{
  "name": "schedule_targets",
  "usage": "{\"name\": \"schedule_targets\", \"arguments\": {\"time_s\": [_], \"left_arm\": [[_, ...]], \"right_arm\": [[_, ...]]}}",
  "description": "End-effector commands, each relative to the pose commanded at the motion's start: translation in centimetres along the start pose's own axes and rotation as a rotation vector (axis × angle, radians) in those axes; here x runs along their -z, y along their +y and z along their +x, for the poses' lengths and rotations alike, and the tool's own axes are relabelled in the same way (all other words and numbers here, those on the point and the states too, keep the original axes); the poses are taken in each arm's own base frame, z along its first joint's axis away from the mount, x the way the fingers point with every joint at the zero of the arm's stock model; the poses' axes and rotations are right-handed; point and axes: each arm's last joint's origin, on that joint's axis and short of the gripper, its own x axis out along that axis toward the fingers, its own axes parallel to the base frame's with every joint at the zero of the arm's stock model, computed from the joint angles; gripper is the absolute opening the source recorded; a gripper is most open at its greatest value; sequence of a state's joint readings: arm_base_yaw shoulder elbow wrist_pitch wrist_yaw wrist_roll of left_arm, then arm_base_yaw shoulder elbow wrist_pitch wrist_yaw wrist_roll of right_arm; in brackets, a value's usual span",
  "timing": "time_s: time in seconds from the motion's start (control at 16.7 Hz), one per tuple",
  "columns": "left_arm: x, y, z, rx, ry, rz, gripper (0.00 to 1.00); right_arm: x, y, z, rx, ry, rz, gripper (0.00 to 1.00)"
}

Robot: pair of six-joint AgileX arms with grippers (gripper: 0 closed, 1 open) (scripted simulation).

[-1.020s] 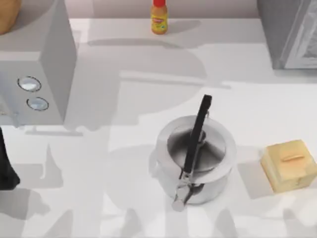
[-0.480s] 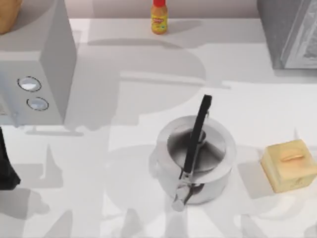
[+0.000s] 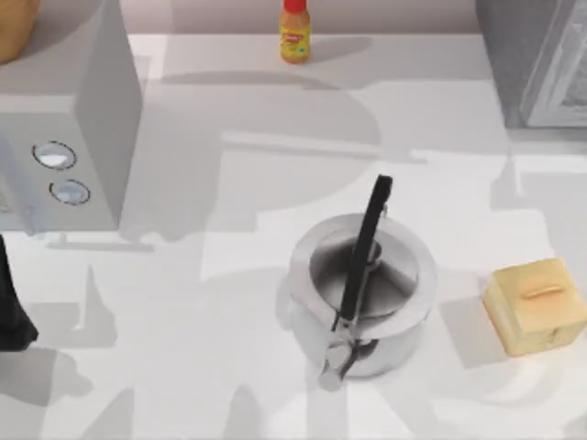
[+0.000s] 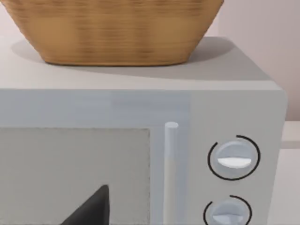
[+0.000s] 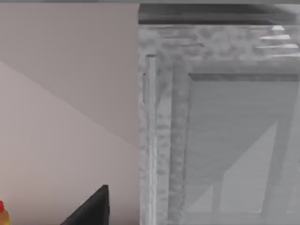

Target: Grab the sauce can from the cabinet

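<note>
The sauce can is out of view. The grey speckled cabinet stands at the table's back right corner. In the right wrist view its framed front is close ahead, with a dark edge of my right gripper low in the picture. My left arm is a black shape at the table's left edge. A dark edge of my left gripper faces the microwave door from close by.
A microwave with two dials stands at the left, a woven basket on top. A steel pot with a black handle sits mid-table, a yellow block to its right, a yellow red-capped bottle at the back.
Shadows on the right side of the table have shifted toward the cabinet. The pot, block, bottle and left arm have not moved.
</note>
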State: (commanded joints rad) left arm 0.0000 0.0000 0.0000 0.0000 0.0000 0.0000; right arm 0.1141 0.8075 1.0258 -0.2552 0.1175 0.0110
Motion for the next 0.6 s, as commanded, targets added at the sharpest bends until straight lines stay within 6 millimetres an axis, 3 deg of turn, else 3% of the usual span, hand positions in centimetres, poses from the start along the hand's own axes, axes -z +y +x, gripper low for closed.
{"name": "schedule_targets", "arguments": {"time_s": [0.3,0.6], "left_arm": [[0.0,0.0,0.0,0.0,0.0,0.0,1.0],[0.0,0.0,0.0,0.0,0.0,0.0,1.0]], "right_arm": [[-7.7,1.6,5.0,0.0,-0.017,0.0,1.0],[-11.1,2.8,8.1,0.001,-0.035,0.004,1.0]]}}
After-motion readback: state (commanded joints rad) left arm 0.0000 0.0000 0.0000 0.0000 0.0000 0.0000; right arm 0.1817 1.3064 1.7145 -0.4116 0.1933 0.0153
